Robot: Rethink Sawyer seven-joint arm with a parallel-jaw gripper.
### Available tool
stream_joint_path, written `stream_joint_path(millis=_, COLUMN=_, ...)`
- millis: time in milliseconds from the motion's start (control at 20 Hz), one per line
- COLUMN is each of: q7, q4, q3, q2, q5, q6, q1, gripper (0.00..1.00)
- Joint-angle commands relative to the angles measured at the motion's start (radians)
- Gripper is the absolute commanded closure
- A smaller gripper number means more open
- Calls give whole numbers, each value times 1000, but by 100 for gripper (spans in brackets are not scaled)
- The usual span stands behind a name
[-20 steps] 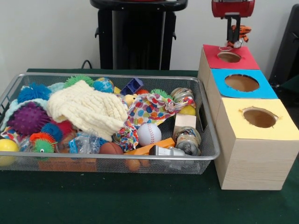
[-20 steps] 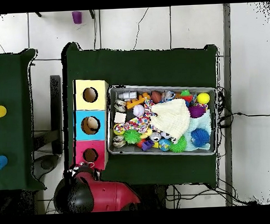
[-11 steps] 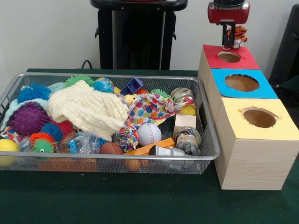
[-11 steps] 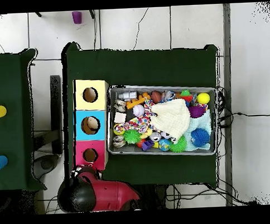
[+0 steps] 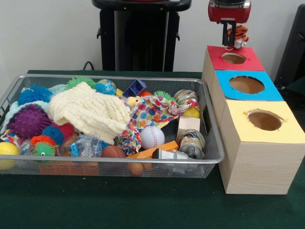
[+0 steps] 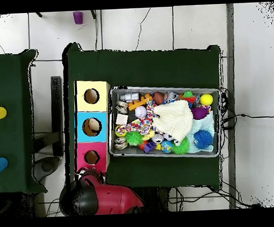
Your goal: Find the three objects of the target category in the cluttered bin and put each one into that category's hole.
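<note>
Gripper (image 5: 230,39), red-bodied with dark fingers, hung above the far edge of the red-topped wooden box (image 5: 245,62), its fingers closed narrow on a small orange-and-black striped tiger plush toy (image 5: 237,35). The toy sat clear of the box top, just behind and above the round hole in the red top (image 5: 233,58), not in it. Red box was the far one in a row of three touching boxes; the blue-topped wooden box (image 5: 267,90) sat in the middle and the yellow-topped wooden box (image 5: 281,134) at the near end, each with a round hole in its lid. The row stood on the dark green table (image 5: 143,205) just beside the right end of the silver wire-mesh bin (image 5: 119,167). Bin was packed: cream knitted cloth (image 5: 88,112) across the left-middle, purple spiky ball (image 5: 27,120) and blue spiky ball (image 5: 33,93) at the left end, yellow ball (image 5: 7,151) in the near left corner, white baseball (image 5: 152,137) near the front wall, polka-dot fabric toy (image 5: 155,112) mid-bin, clear jar-like items (image 5: 191,143) at the right end. In the overhead view the red and black arm (image 6: 106,198) sat at the table's edge by the red box (image 6: 90,157); gripper and toy could not be made out there.
</note>
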Motion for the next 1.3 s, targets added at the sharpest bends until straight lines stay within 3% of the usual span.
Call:
stream_joint_path(millis=50, q7=212, q4=-150, q3=-58, q2=-14, q5=70, q6=175, q1=34, gripper=100)
stream_joint_path(millis=950, q7=226, q4=-205, q3=-39, q2=111, q5=149, q6=39, q1=91, gripper=100)
stream_joint_path(millis=1300, q7=189, q4=-252, q3=-85, q2=112, q5=130, q6=109, q1=84, gripper=100)
